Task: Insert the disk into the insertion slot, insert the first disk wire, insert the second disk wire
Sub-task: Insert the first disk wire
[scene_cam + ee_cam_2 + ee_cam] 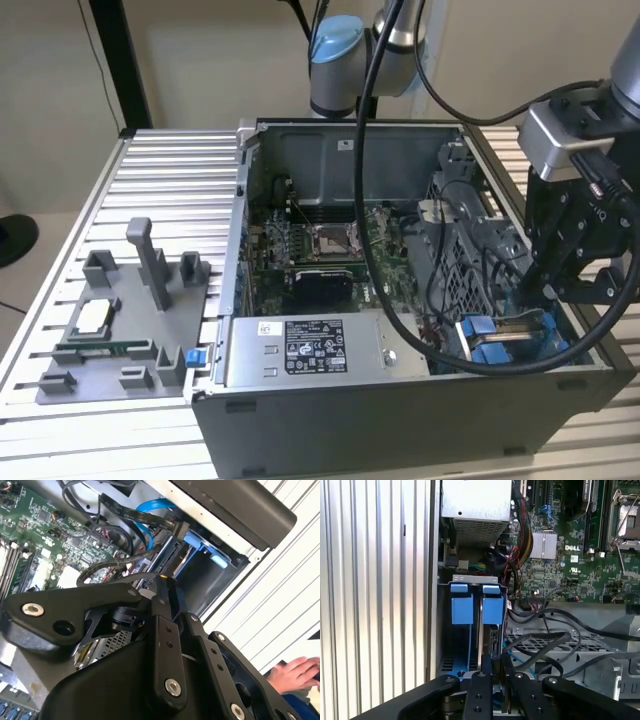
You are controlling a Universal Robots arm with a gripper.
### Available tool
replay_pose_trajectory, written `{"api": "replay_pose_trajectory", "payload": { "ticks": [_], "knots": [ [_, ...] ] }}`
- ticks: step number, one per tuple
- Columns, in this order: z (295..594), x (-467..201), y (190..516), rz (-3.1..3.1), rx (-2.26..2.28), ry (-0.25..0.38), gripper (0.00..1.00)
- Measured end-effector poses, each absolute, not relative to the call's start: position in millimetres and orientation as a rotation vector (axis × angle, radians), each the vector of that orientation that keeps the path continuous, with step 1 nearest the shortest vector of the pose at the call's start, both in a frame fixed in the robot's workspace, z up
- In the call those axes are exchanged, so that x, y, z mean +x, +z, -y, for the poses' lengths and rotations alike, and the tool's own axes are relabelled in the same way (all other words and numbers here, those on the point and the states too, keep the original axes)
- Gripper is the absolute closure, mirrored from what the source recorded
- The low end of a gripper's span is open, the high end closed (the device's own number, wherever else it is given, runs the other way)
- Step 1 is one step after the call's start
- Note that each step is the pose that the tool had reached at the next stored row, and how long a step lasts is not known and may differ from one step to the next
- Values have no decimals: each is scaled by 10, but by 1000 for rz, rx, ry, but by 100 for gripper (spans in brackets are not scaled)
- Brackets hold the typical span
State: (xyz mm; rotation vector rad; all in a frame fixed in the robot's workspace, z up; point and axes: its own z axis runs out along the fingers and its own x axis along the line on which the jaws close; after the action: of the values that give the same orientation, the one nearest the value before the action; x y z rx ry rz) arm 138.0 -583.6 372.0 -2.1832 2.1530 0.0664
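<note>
Black articulated gripper (496, 664): its fingers (486, 672) are drawn close together on the end of a black disk wire, beside the flat silver-grey disk (516, 328), which stands on edge in its bright blue plastic frame (492, 609). Read this as a grip on the wire. The disk sits in the insertion slot (587, 642), the grey perforated metal drive bay at the case corner on the exterior view's right. How deep it sits cannot be told.

Step in hand, as judged: inserting a disk wire.
- Hold the wire's connector in line with the disk's socket.
- Press the connector straight into the disk's socket. A tilt would likely bind the connector in the socket.

Edges and room:
- Black cables (545, 647) and a light-blue flat cable (150, 505) lie across the bay just beside the gripper. Treat them as the main snag risk.
- On the opposite side the case wall is near. Beyond it the ribbed aluminium table (170, 170) offers open room.
- Farther in, the green motherboard (560, 570) and the grey labelled power-supply box (370, 350) lie well apart from the gripper.
- A person's hand (295, 672) shows outside the case. Allow for it.
</note>
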Motion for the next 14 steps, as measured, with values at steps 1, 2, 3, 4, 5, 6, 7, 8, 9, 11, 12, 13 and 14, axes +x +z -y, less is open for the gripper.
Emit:
{"api": "replay_pose_trajectory", "payload": {
  "ticks": [1, 2, 3, 4, 5, 6, 7, 8, 9, 11, 12, 13, 14],
  "knots": [
    [5836, 1380, 3720, -2153, -2183, 66, 100],
    [5836, 1379, 3719, -2153, -2183, 66, 100],
    [5836, 1380, 3719, -2153, -2183, 66, 100],
    [5836, 1379, 3719, -2153, -2183, 66, 100],
    [5836, 1379, 3720, -2154, -2183, 66, 100],
    [5836, 1379, 3720, -2154, -2183, 66, 100],
    [5836, 1379, 3720, -2154, -2182, 66, 100],
    [5836, 1379, 3720, -2154, -2182, 66, 100],
    [5836, 1379, 3719, -2153, -2182, 65, 100],
    [5835, 1378, 3711, -2147, -2176, 53, 100],
    [5836, 1379, 3708, -2143, -2173, 43, 100],
    [5836, 1379, 3704, -2138, -2169, 34, 100],
    [5836, 1378, 3698, -2134, -2166, 27, 100]
  ]
}}
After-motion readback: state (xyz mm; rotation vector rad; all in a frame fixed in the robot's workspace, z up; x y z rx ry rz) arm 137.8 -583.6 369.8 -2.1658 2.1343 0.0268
